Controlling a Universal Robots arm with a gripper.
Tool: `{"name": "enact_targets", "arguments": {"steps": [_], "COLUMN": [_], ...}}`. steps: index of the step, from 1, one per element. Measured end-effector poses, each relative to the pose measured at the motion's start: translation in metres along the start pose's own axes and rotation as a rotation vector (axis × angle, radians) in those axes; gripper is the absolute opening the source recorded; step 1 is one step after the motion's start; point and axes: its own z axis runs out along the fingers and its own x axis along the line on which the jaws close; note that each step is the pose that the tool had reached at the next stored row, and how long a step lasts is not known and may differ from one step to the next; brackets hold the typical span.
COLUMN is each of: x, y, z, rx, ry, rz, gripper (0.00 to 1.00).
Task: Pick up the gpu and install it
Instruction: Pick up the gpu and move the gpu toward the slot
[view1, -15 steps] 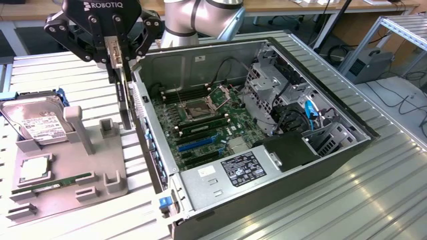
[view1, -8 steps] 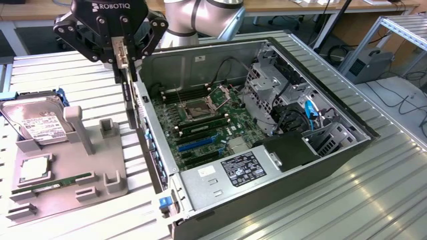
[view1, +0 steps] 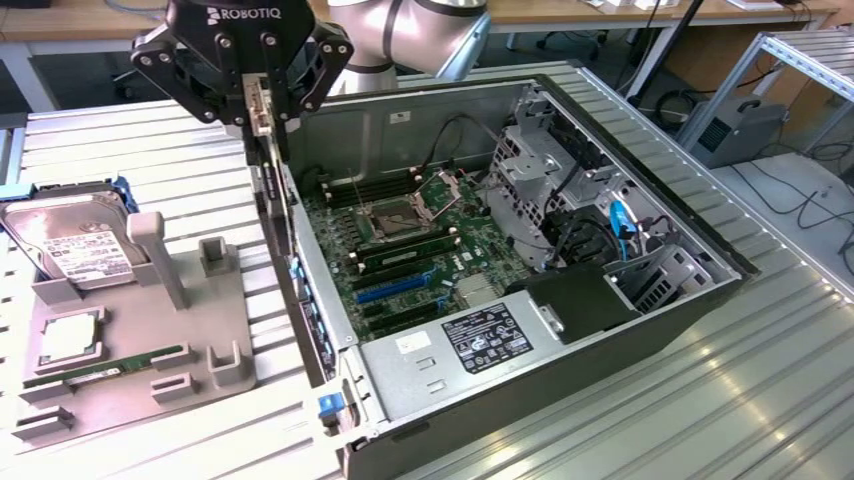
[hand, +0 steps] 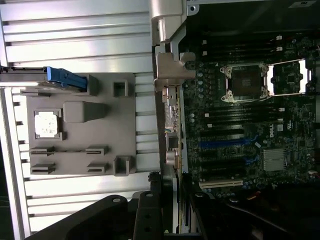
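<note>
My gripper (view1: 263, 112) hangs high at the exterior view's upper left, shut on the gpu (view1: 271, 170). The card is seen edge-on as a thin dark strip hanging straight down from the fingers. It is in the air, over the left side wall of the open computer case (view1: 667, 300). In the wrist view the gpu (hand: 172, 125) runs edge-on along that wall, with its silver bracket (hand: 169, 72) at the far end and my gripper (hand: 160, 210) at the other end. The motherboard (view1: 400, 250) lies beside it, with blue expansion slots (hand: 225, 145) showing.
A grey fixture tray (view1: 134, 350) lies at the exterior view's left on the slatted metal table. It holds a silver hard drive (view1: 80, 250), a processor (view1: 67, 340) and a green memory stick (view1: 114, 365). Drive cages and cables (view1: 587, 220) fill the far side of the case.
</note>
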Motion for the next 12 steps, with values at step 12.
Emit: {"name": "enact_targets", "arguments": {"steps": [12], "x": [-0.016], "y": [0.0013], "z": [0.0031], "rx": [0.0020], "ry": [-0.0001], "rz": [0.000], "gripper": [0.27]}}
